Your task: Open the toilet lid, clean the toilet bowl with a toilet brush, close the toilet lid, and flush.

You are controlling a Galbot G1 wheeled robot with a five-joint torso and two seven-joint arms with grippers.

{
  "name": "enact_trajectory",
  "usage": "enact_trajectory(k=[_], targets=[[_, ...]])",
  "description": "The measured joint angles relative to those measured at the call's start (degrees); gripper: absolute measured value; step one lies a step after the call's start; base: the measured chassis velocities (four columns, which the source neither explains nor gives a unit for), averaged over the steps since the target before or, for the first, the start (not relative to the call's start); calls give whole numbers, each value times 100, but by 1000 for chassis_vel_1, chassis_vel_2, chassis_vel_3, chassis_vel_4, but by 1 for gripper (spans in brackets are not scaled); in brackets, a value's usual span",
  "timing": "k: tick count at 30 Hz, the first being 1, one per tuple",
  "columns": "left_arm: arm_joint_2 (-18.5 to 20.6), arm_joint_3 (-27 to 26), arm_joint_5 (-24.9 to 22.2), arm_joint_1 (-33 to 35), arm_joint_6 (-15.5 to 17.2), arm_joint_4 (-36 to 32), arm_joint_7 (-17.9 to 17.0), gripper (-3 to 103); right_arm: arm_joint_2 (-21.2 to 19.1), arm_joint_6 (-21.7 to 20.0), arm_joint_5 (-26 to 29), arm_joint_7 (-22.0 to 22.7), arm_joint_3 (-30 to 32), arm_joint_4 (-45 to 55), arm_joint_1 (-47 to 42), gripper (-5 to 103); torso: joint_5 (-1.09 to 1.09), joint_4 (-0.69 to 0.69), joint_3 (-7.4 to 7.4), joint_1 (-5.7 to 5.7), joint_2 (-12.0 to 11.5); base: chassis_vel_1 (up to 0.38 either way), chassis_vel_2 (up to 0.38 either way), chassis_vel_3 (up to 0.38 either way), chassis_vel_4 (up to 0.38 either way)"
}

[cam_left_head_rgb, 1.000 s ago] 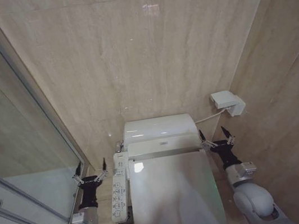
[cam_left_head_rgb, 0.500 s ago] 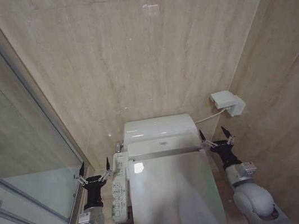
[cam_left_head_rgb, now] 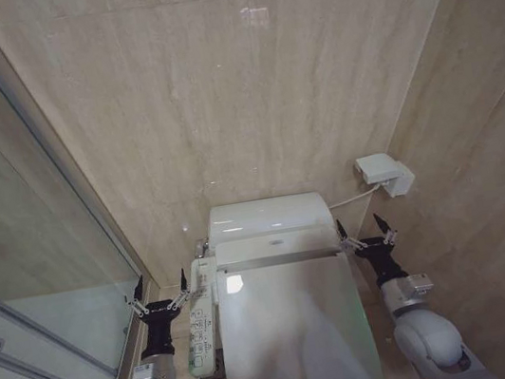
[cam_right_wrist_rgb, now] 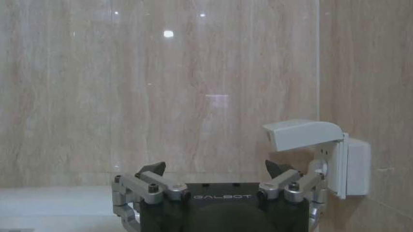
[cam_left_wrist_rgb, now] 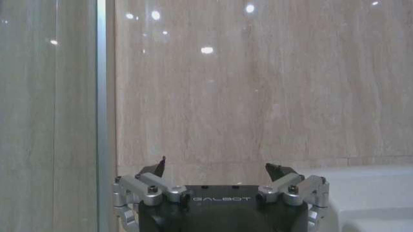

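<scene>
- left gripper (cam_left_head_rgb: 163, 298) has shifted inward since a second ago, now just beside the button panel (cam_left_head_rgb: 200, 325); right gripper (cam_left_head_rgb: 367, 235) unchanged at the far side near the hinge; both with fingers spread wide, empty
- toilet lid (cam_left_head_rgb: 295, 337) down flat over the bowl, in front of the tank (cam_left_head_rgb: 269, 218)
- lid looks light, rigid, glossy plastic, likely slippery; best hooked under a side or front edge, judged
- glass shower door (cam_left_head_rgb: 27, 283) crowds the left arm; wall socket box (cam_left_head_rgb: 385, 173) and its cable sit near the right gripper; brush not seen

Glass shower door (cam_left_head_rgb: 26, 273) (wall socket (cam_left_head_rgb: 385, 173) opposite)
</scene>
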Motion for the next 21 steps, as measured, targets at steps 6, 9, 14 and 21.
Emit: enact_trajectory(k=[6,9,14,21], targets=[[-14,4,12,25,-1,-58,2,100,0,0,0,0,0,0,0,100,0,0,0,0,0,0,0,0,0],[-16,8,28,41,3,-89,4,100,0,0,0,0,0,0,0,100,0,0,0,0,0,0,0,0,0],[-19,10,61,69,3,-105,11,100,0,0,0,0,0,0,0,100,0,0,0,0,0,0,0,0,0],[-19,14,108,68,-1,-97,1,100,0,0,0,0,0,0,0,100,0,0,0,0,0,0,0,0,0]])
